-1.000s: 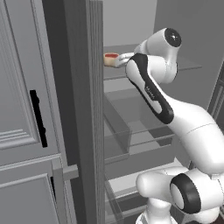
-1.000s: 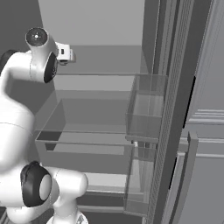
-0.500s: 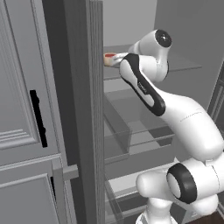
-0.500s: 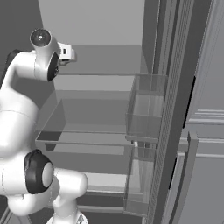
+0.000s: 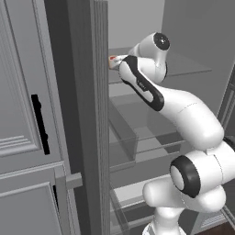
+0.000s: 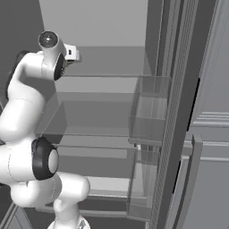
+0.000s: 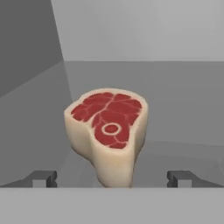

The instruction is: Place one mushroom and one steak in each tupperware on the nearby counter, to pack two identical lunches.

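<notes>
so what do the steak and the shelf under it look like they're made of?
Steak: raw meat look, matte. Red marbled top face with pale fat lines and a round bone ring, thick cream fat rim around the sides.
Shelf: flat grey, smooth, no grain or veining. From the base views the fridge shelves look see-through, so probably glass or clear plastic; the render leaves it open.

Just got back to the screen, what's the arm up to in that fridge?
The arm is reaching onto an upper fridge shelf for a raw steak. The gripper is open, with one fingertip on each side of the steak, which sits on the shelf between them and is not yet grasped.
</notes>
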